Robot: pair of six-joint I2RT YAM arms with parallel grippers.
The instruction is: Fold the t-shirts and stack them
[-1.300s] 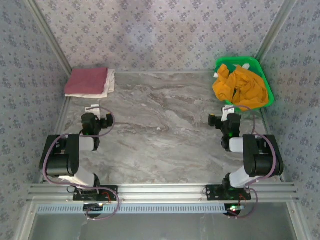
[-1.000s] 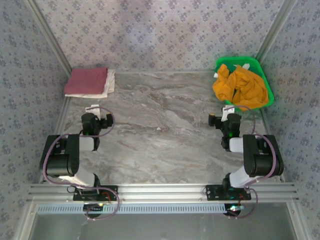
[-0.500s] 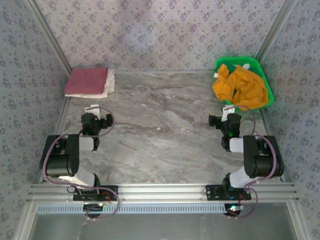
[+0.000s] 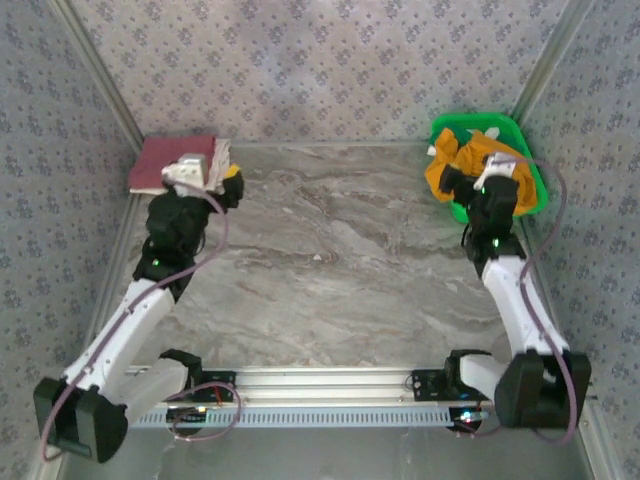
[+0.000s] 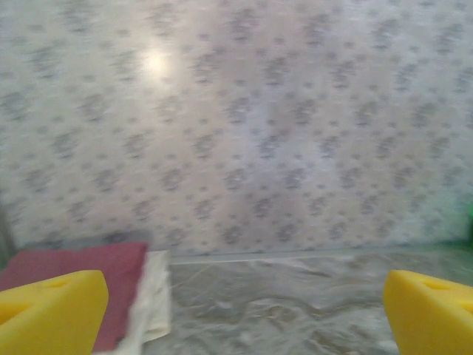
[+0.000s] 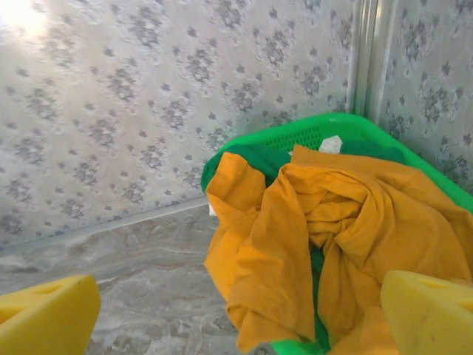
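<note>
A crumpled orange-yellow t-shirt fills the bright green basket at the back right and spills over its near rim. Darker green cloth lies under it. My right gripper hovers just in front of the orange shirt, open, with nothing between its yellow pads. A folded dusty red t-shirt rests on a folded white one in the back left corner. My left gripper hangs open beside that stack, to its right.
Patterned walls close in the marble table at the back and on both sides, with metal corner posts. The basket stands tight against the right wall.
Both arms have stretched out from a tucked pose near their bases. The left reached to the folded stack, the right to the basket. Both grippers stay open.
</note>
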